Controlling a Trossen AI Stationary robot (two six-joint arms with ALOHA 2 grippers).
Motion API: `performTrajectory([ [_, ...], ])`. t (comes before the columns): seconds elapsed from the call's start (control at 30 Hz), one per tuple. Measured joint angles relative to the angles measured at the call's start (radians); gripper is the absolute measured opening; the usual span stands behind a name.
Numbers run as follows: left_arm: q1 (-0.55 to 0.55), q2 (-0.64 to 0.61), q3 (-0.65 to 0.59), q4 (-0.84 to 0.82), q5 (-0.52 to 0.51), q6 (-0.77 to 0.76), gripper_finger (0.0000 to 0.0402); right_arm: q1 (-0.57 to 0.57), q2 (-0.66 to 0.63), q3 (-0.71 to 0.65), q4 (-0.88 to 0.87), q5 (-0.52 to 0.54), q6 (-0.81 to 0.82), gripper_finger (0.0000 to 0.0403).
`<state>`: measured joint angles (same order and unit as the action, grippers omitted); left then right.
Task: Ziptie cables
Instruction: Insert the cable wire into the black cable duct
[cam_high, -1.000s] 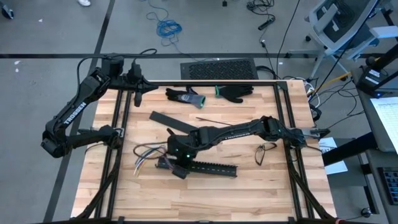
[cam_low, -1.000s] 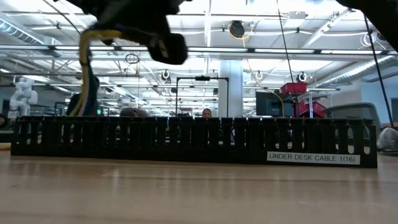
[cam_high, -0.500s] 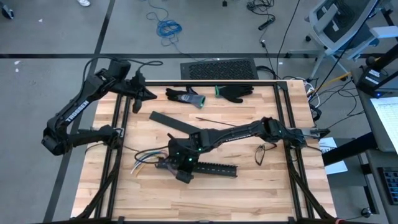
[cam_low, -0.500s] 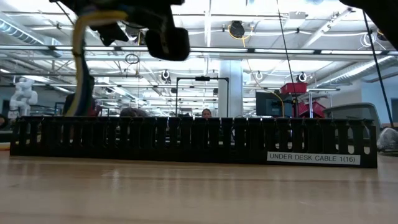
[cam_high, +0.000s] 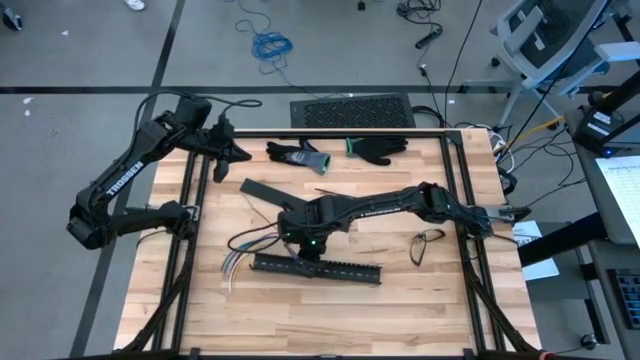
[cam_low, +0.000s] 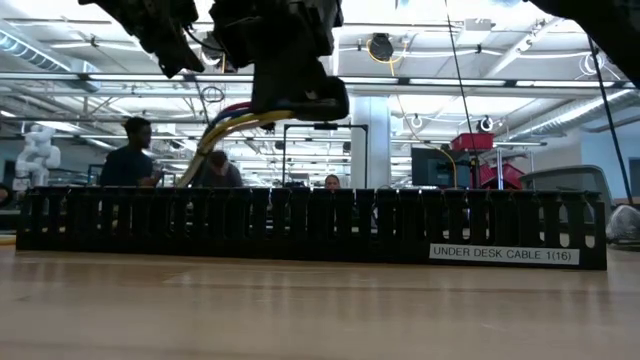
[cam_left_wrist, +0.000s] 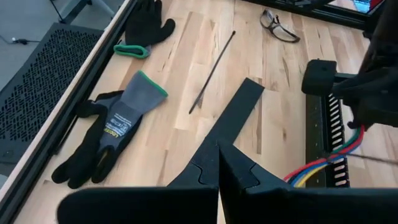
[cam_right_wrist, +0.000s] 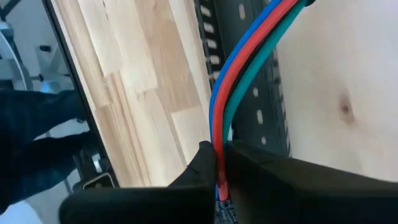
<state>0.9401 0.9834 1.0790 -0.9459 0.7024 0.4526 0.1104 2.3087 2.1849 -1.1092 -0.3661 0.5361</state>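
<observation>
Red, blue and green thin wires (cam_right_wrist: 225, 106) pinch between the right fingers (cam_right_wrist: 219, 167); their yellow strand shows in the low and left wrist views. Overhead, the bundle trails onto the wooden table (cam_high: 420, 290) just beside the long black slotted plastic duct (cam_high: 318, 268), its held end hidden under the outstretched right arm. Left fingers (cam_left_wrist: 217, 163), pressed shut and empty, hover near the table's far left corner.

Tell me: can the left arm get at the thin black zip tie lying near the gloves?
Probably yes. The left gripper waits, jaws shut, at the table's far left corner, and bare wood lies between it and the zip tie. The right gripper, holding the cables, sits nearer the front.
</observation>
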Motion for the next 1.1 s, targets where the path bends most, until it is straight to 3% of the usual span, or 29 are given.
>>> performTrajectory([
  [0.3,0.000,0.000,0.000,-0.014,0.000,0.003,0.0000,-0.003,0.000,0.000,-0.040,0.005,-0.011,0.0077],
  [0.53,0.000,0.000,0.000,-0.015,0.000,0.005,0.0000,-0.060,0.000,0.000,-0.036,0.067,-0.029,0.0119],
  [0.8,0.000,0.000,0.000,-0.060,-0.001,0.038,0.0000,-0.096,-0.051,-0.001,-0.214,0.160,-0.185,0.0133],
  [0.93,0.000,-0.002,0.000,-0.069,-0.085,0.061,0.0000,-0.041,-0.065,0.000,-0.168,0.196,-0.067,0.0134],
  [1.0,0.000,-0.005,0.000,-0.065,-0.134,0.075,0.0000,0.008,-0.065,0.000,-0.144,0.292,0.014,0.0135],
  [1.1,0.002,-0.006,0.000,-0.046,-0.159,0.087,0.0000,0.082,-0.065,0.000,-0.119,0.466,0.290,0.0135],
])
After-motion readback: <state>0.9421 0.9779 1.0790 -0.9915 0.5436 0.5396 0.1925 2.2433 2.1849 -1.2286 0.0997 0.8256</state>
